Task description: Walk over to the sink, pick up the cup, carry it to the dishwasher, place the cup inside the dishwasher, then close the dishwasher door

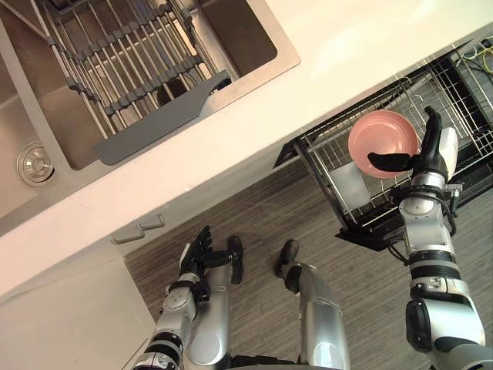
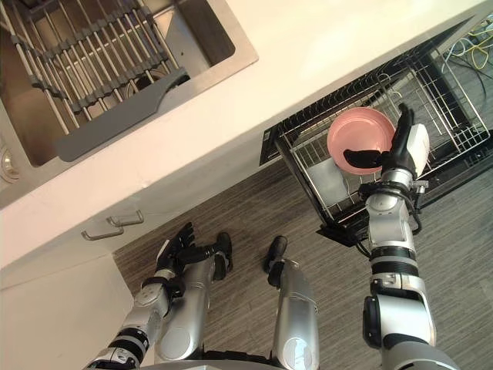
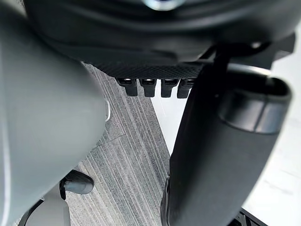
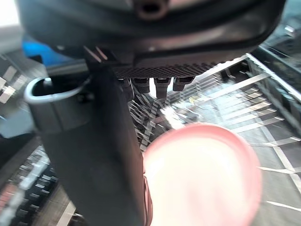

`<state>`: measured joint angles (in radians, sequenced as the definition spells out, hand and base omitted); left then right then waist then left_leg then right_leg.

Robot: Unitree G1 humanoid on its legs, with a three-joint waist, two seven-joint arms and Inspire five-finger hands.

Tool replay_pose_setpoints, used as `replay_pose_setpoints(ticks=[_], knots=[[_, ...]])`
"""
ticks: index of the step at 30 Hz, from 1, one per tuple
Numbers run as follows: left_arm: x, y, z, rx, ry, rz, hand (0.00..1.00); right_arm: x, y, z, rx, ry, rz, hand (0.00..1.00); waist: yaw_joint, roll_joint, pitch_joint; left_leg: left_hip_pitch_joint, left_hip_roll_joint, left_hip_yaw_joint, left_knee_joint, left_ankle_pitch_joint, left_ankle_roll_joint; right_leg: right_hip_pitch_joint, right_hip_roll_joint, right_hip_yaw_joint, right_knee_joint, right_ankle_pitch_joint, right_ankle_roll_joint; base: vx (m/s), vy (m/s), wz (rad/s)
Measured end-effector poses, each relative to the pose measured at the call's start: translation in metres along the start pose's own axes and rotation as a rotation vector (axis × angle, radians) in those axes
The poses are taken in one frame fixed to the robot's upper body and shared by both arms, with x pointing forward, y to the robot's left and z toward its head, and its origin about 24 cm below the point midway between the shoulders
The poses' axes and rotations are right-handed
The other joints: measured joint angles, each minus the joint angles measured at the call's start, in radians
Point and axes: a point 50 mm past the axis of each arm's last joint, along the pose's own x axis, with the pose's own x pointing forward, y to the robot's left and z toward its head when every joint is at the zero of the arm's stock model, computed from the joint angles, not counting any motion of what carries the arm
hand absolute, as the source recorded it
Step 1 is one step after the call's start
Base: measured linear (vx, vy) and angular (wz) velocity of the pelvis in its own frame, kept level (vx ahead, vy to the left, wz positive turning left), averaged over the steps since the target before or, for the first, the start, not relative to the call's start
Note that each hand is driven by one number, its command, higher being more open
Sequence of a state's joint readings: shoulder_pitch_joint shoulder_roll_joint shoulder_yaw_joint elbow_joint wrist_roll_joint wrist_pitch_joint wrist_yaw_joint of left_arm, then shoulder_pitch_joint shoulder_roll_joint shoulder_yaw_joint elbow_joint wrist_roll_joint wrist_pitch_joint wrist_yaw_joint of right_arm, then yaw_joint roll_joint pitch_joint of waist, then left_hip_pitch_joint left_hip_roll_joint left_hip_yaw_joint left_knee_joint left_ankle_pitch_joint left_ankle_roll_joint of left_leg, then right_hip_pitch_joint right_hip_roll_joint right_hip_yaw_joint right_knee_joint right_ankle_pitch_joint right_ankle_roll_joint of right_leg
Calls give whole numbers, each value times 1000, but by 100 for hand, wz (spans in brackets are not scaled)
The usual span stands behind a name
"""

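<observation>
The cup [image 1: 379, 135], pink and tipped so I look into its mouth, rests in the pulled-out wire rack [image 1: 462, 92] of the dishwasher, just below the edge of the pale counter [image 1: 331, 54] and well apart from the sink [image 1: 254, 38] with its drying grid. I see my right hand [image 1: 425, 154] open beside it, the thumb lying across the opening and the fingers standing nearly straight behind the wall. My left hand [image 1: 196, 250] hangs low over the grey floor [image 1: 254, 216] near the cupboard front, fingers loose and holding nothing.
</observation>
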<state>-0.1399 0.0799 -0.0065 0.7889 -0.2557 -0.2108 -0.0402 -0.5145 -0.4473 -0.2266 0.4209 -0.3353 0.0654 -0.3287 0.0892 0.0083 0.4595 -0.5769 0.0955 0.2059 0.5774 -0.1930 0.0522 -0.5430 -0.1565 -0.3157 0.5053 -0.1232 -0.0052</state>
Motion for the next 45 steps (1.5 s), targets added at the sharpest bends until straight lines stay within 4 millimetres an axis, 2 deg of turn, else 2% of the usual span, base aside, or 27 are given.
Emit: replay_pose_setpoints(ticks=[3, 8, 11, 15, 19, 24, 29, 35, 41, 45], knots=[[0, -3, -1, -6, 1, -4, 100, -13, 0, 7, 39, -50, -26, 100, -1, -1, -7, 5, 9, 12, 8, -1, -2, 3, 5, 6, 2, 0, 0, 16, -16, -8], [-2, -5, -5, -16, 8, 0, 100, -39, 1, 6, 90, -66, -61, 100, -13, -3, -8, 44, 21, 32, 11, -12, -4, 37, 13, 16, -3, 0, 0, -4, 2, -9], [-6, -2, -10, -16, 17, 13, 100, -63, -6, 12, 175, -91, -131, 100, -21, -20, -17, 66, 31, 50, 3, -17, -6, 45, 21, 30, -6, 0, -1, -17, -12, -15], [-11, -2, -18, -26, 37, 24, 100, -88, -20, 9, 278, -73, -224, 100, -33, -26, -33, 105, 42, 68, -6, -26, -12, 76, 32, 41, -23, -3, -1, 15, -7, -15], [-21, -4, -33, -53, 69, 36, 100, -115, -32, -15, 394, 41, -287, 100, -54, -31, -77, 154, 59, 116, -19, -29, -18, 119, 38, 47, -42, -5, 1, 61, 10, -7], [-29, -7, -44, -72, 95, 43, 100, -141, -37, -47, 502, 205, -305, 100, -57, -32, -110, 218, 71, 145, -39, -47, -20, 175, 51, 60, -72, -7, 6, 46, 19, -11], [-33, -4, -48, -67, 97, 51, 100, -162, -32, -86, 683, 369, -221, 100, -58, -35, -119, 265, 80, 147, -41, -57, -28, 225, 65, 62, -91, -7, 5, 39, 3, -5], [-32, 1, -49, -51, 103, 60, 100, -179, -17, -121, 804, 532, -144, 100, -54, -36, -120, 273, 101, 133, -11, -77, -32, 258, 82, 50, -106, -6, 5, 2, 1, 1], [-31, 7, -49, -38, 112, 84, 100, -188, -7, -133, 862, 568, -61, 100, -54, -38, -118, 261, 104, 119, 3, -84, -31, 262, 84, 38, -110, -6, 5, 6, 15, 5], [-28, 11, -44, -25, 104, 88, 100, -189, 3, -138, 956, 591, -43, 100, -49, -52, -111, 244, 106, 108, 11, -85, -31, 254, 85, 30, -110, -6, 5, 2, 4, 5]])
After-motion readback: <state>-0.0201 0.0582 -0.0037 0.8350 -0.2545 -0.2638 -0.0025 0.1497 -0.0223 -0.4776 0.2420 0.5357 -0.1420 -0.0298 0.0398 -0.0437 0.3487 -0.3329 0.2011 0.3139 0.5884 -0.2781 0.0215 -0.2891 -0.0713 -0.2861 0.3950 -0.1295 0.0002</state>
